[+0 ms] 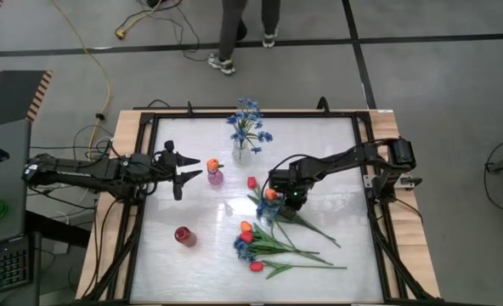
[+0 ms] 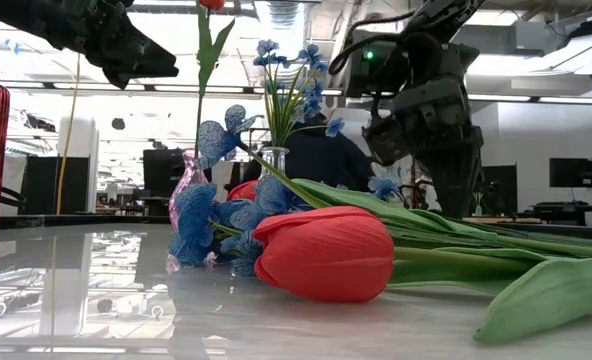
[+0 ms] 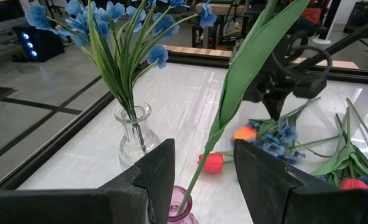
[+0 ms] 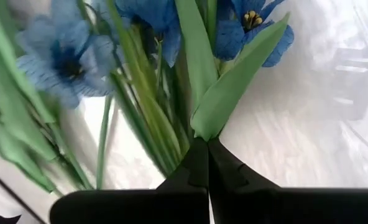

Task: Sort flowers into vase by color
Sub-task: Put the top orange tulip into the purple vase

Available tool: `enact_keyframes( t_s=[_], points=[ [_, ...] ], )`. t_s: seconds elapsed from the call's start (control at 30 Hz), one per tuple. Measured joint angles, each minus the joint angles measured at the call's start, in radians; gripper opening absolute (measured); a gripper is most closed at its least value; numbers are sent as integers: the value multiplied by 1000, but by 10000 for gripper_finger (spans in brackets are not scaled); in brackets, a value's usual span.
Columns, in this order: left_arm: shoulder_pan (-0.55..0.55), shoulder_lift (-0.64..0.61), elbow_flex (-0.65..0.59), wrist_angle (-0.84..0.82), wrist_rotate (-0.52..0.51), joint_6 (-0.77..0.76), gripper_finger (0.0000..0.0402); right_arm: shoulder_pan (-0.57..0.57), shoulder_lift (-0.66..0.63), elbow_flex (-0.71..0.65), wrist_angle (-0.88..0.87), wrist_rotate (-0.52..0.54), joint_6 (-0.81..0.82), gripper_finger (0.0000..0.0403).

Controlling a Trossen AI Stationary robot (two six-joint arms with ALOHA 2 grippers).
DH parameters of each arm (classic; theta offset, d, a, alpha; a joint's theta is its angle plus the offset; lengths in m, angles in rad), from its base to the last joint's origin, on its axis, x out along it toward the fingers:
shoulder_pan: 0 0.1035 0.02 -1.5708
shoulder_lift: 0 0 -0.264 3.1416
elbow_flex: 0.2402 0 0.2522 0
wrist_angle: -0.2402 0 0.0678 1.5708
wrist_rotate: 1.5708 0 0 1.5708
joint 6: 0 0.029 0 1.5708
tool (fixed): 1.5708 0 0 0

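A pink vase (image 1: 215, 177) holds one orange tulip (image 1: 211, 163). My left gripper (image 1: 183, 174) is open just left of it, its fingers pointing towards the vase without touching. A clear vase (image 1: 241, 153) holds blue sprigs (image 1: 247, 119). An empty red vase (image 1: 184, 235) stands near the front. Loose red tulips, orange tulips and blue sprigs (image 1: 264, 242) lie on their sides on the table. My right gripper (image 1: 275, 199) is down in this pile, shut on an orange tulip (image 4: 140, 93). My right gripper pinches green stems and a leaf (image 4: 202, 127) of the orange tulip between its two shut fingertips, coming from above and pointing down into the pile. Blue blossoms (image 4: 66, 62) spread just beyond the fingers. I cannot tell whether the tulip is lifted off the table.
The table has a raised black frame (image 1: 366, 161) along its edges. A red tulip (image 2: 326, 255) lies close to the near edge. Free tabletop lies between the red vase and the pink vase. A person's legs (image 1: 243, 30) stand beyond the far edge.
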Motion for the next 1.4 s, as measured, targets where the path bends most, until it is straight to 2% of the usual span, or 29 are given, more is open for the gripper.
enact_keyframes(
  t_s=[0.6, 0.87, 1.07, 1.27, 1.4],
  points=[
    [0, 0, 0, 9, 0, 0, 153, -27, -347, 0, 10, 6, 0, 17],
    [0, 0, 0, 12, 0, -20, 153, -33, -470, 0, 169, 8, -77, 19],
    [0, 0, 0, 12, 63, -46, 153, -33, -509, 0, 285, 8, -82, 19],
    [-15, 0, 0, 24, 140, -61, 153, -33, -505, 0, 294, 25, -82, 19],
    [-53, 26, 0, 98, 179, -77, 153, -33, -505, 0, 294, 55, -81, 19]
  ],
)
